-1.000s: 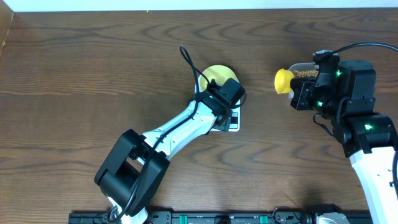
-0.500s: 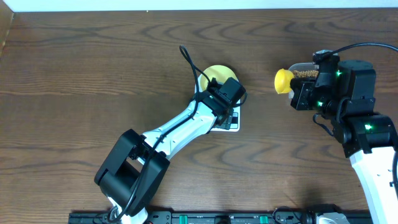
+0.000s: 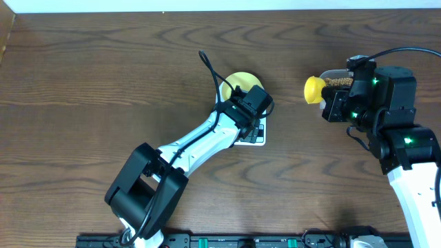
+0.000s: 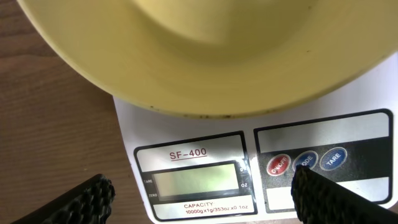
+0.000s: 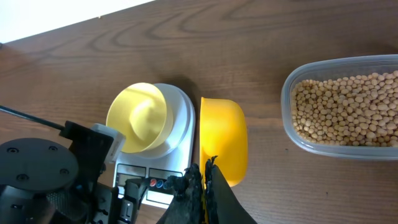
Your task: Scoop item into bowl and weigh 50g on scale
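The pale-yellow bowl (image 3: 238,81) stands empty on the white scale (image 3: 258,140); both also show in the right wrist view, bowl (image 5: 138,118) on scale (image 5: 181,118). In the left wrist view the bowl (image 4: 205,56) fills the top and the scale (image 4: 199,177) shows a blank display. My left gripper (image 4: 199,199) is open, its fingers astride the scale's front, the right finger just below the buttons. My right gripper (image 5: 204,186) is shut on the handle of an empty bright yellow scoop (image 5: 222,140), held to the right of the scale. The beans (image 5: 348,109) lie in a clear tub.
The clear plastic tub (image 5: 292,134) stands right of the scoop; in the overhead view it (image 3: 333,73) is mostly hidden under the right arm. The left arm (image 3: 200,141) stretches from the front edge to the scale. The table is dark wood.
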